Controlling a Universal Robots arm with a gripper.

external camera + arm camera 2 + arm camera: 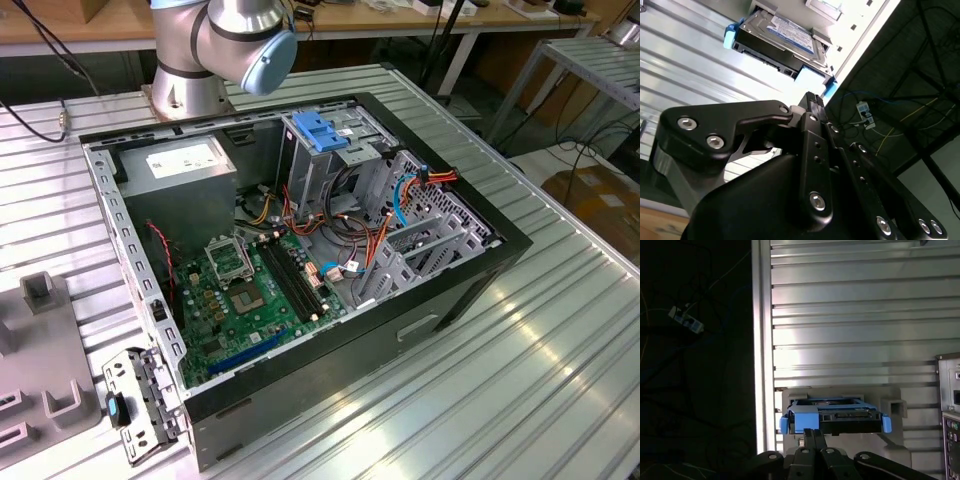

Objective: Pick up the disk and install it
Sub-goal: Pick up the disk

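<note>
Ribbed metal table, dark cabled floor beyond its edge. Disk sits in grey holder; gripper near it, fingers pressed together.

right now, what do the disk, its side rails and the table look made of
Disk: looks like metal, a dull silver-black casing with a paper-like label. Side rails: likely plastic, matte uniform blue. Table: probably aluminium, ribbed slats with a bright sheen.

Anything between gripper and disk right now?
Nothing. In the second wrist view the gripper sits just short of the disk; the short gap to its blue rail is bare.
</note>
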